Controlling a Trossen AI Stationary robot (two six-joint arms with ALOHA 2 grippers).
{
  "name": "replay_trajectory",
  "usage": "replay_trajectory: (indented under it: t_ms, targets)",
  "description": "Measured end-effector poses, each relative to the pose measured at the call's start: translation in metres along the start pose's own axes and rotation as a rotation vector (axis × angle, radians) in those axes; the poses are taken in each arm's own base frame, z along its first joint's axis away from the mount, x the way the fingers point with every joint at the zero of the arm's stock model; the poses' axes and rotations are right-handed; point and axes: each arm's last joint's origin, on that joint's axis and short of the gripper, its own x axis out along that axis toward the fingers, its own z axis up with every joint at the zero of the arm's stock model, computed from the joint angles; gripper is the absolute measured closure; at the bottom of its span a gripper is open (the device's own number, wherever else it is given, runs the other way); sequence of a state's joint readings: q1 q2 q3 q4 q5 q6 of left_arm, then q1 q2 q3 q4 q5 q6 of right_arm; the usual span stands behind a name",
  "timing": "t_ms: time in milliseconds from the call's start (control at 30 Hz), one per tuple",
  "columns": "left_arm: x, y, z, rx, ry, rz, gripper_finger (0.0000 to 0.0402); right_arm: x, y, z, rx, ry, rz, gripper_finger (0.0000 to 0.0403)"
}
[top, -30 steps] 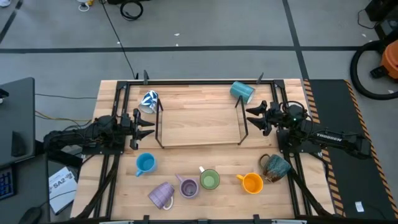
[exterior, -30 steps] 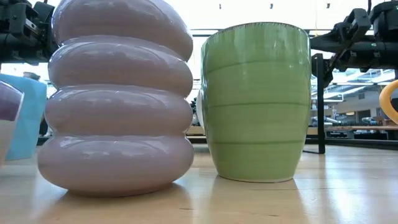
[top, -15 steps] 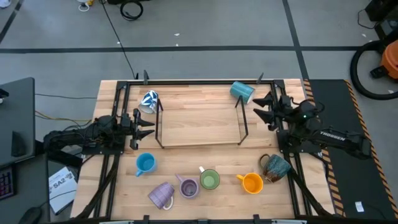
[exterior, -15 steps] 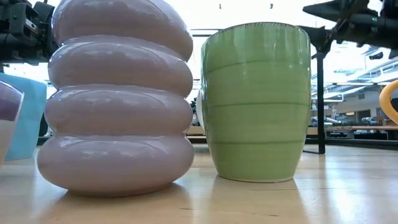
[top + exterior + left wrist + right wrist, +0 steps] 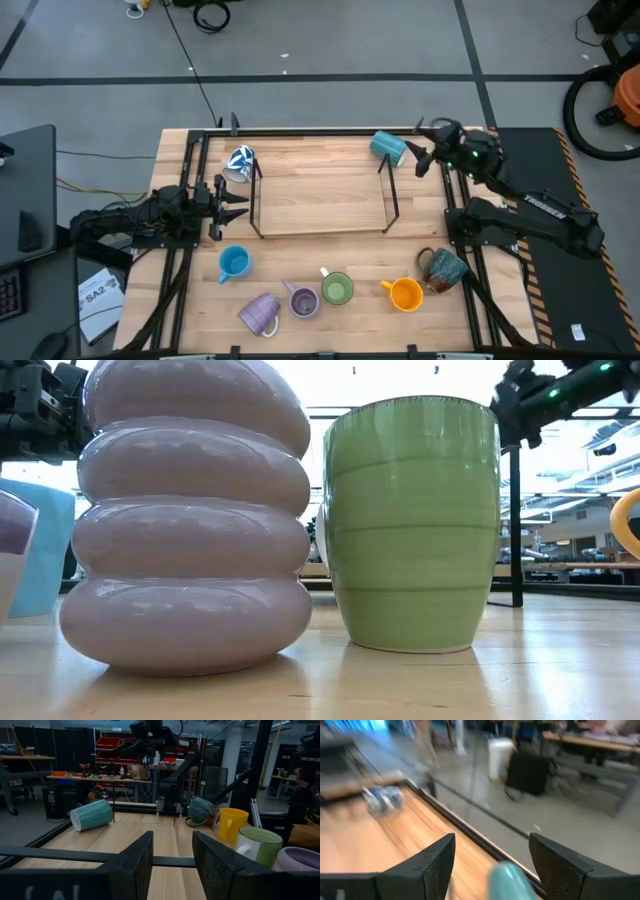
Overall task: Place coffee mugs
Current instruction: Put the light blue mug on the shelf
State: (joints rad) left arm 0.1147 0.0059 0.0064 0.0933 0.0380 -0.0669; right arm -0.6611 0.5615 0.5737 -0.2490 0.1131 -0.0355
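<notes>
A pale teal mug (image 5: 390, 147) lies on its side at the table's far right. My right gripper (image 5: 416, 150) hangs open just to its right, raised above the table; in the right wrist view the mug (image 5: 507, 879) shows low between the fingers, untouched. A white-and-blue mug (image 5: 240, 162) lies on its side at the far left. Along the near edge stand bright blue (image 5: 233, 263), lilac (image 5: 260, 313) (image 5: 303, 300), green (image 5: 337, 288) and orange (image 5: 405, 294) mugs; another lilac mug and a dark glazed (image 5: 443, 268) one lie on their sides. My left gripper (image 5: 236, 197) waits open and level at the left.
A black wire frame (image 5: 322, 232) stands on the middle of the wooden table, with bare wood (image 5: 320, 195) inside it. The black table frame (image 5: 330, 131) runs along the far edge. Beyond the table are a workshop floor, benches and shelves.
My right gripper has risen and swung toward the table's far edge, from beside the wire frame's right end up to the pale teal mug, rolling and levelling as it went. Its fingers have stayed open. No mug has moved.
</notes>
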Motion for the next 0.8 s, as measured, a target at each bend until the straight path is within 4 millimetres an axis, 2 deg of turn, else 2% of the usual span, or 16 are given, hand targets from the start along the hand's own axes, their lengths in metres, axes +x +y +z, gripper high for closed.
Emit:
replay_trajectory:
  t_ms: [100,400,800]
  targets:
    - [0.0,0.0,0.0,0.0,0.0,0.0,0.0257,0.011,-0.007,-0.002,-0.035,0.104,-0.049,0.0142]
    - [0.0,0.0,0.0,0.0,0.001,0.0,0.0257,0.038,-0.029,-0.017,-0.106,0.272,-0.16,0.0142]
    - [0.0,0.0,0.0,0.0,0.0,0.0,0.0257,0.054,-0.049,-0.036,-0.214,0.463,-0.194,0.0143]
